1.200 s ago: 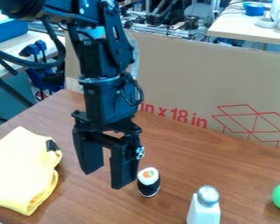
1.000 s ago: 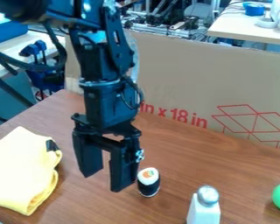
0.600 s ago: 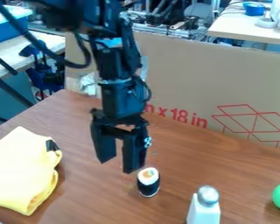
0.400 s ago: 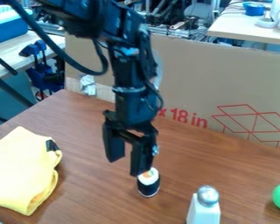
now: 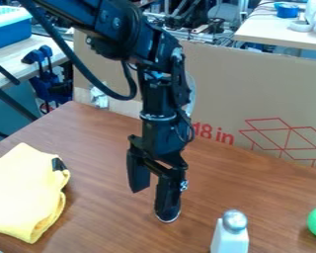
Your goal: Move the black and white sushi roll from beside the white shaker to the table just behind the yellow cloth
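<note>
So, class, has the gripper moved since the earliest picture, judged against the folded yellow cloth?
Yes. The gripper has moved toward the right of the view, farther from the yellow cloth, which lies where it did.

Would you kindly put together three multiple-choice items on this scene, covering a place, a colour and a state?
1. Where is the small black roll?
A) On the yellow cloth
B) Beside the green ball
C) Partly behind a gripper finger

2. What colour is the folded cloth at the left?
A) Yellow
B) Red
C) Blue

3. How is the gripper?
A) Shut
B) Open
C) Clamped on the shaker

1: C, as one finger covers the roll's upper part and its base shows below.
2: A, as its whole visible cloth surface is yellow, bar a small dark patch.
3: B, as bare table shows between the fingers.
</note>
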You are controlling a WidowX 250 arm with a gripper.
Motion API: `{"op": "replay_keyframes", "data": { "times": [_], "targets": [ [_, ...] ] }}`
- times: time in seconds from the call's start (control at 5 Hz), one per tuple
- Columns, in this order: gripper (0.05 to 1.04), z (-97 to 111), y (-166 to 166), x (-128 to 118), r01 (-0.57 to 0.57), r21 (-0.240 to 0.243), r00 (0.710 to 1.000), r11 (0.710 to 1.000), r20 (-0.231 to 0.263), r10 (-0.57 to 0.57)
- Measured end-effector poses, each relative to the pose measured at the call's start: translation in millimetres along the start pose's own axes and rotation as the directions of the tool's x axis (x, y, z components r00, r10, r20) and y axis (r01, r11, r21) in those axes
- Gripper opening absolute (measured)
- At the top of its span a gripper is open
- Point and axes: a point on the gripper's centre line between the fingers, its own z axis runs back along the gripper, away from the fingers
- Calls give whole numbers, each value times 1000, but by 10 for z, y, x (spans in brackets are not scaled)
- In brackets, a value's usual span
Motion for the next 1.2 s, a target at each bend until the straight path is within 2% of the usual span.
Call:
{"op": "replay_keyframes", "data": {
  "times": [0.2,0.6,1.0,1.2],
  "targets": [
    [1001,-11,45,73,-3,16,999,1000,45,2],
    [1001,-177,78,221,43,73,999,996,-5,-43],
    [1001,-266,61,367,89,65,996,994,-17,-88],
    [948,-292,130,371,51,56,999,997,-6,-51]
  ]
}}
